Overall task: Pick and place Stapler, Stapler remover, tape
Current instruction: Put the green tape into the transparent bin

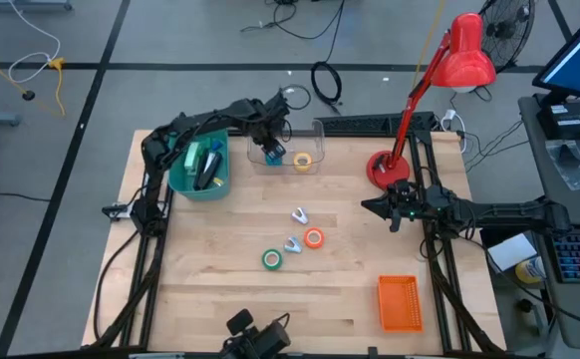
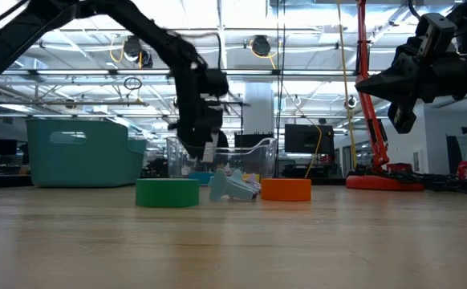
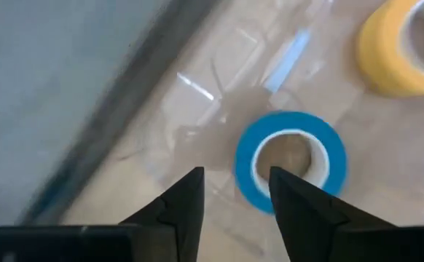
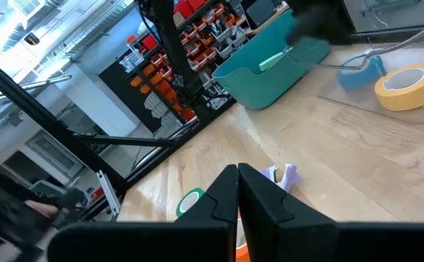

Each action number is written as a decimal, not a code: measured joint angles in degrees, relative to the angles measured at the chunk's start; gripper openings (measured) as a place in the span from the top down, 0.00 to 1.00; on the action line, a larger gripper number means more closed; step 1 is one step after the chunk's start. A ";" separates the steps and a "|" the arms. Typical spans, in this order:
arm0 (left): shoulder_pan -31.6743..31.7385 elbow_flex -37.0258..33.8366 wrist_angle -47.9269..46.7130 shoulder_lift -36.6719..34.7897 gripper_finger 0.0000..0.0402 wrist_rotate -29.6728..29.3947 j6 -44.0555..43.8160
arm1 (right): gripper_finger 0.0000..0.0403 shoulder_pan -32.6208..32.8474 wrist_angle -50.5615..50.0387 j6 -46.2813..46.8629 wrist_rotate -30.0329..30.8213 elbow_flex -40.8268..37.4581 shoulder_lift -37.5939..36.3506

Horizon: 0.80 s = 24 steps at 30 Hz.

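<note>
My left gripper (image 3: 235, 188) (image 1: 270, 145) is open, down inside a clear tray (image 1: 288, 152). Its fingers hang just over the edge of the blue tape roll (image 3: 291, 160), which lies flat on the tray floor beside the yellow roll (image 3: 405, 45). The green roll (image 1: 272, 259) and orange roll (image 1: 314, 238) lie flat mid-table with two pale staple removers (image 1: 299, 214) (image 1: 292, 244). My right gripper (image 4: 238, 182) (image 1: 394, 207) is shut and empty, raised over the table's right side.
A teal bin (image 1: 199, 172) with dark items inside stands left of the clear tray. A red desk lamp (image 1: 385, 168) stands on the far right of the table. An orange basket (image 1: 400, 302) sits near the right front edge. Bare wood lies along the near edge on either side of a black device that juts in over its middle.
</note>
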 joint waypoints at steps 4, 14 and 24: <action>-0.06 5.31 -7.52 -4.37 0.60 0.01 0.04 | 0.99 -0.01 0.04 -0.07 -0.04 0.00 -0.01; -8.13 8.69 -18.05 -18.92 0.60 5.51 -3.90 | 0.99 0.00 0.39 -0.07 -0.20 0.00 0.02; -24.09 8.69 -24.01 -24.79 0.60 5.15 -8.68 | 0.99 -0.02 0.39 -0.07 -0.22 0.00 0.02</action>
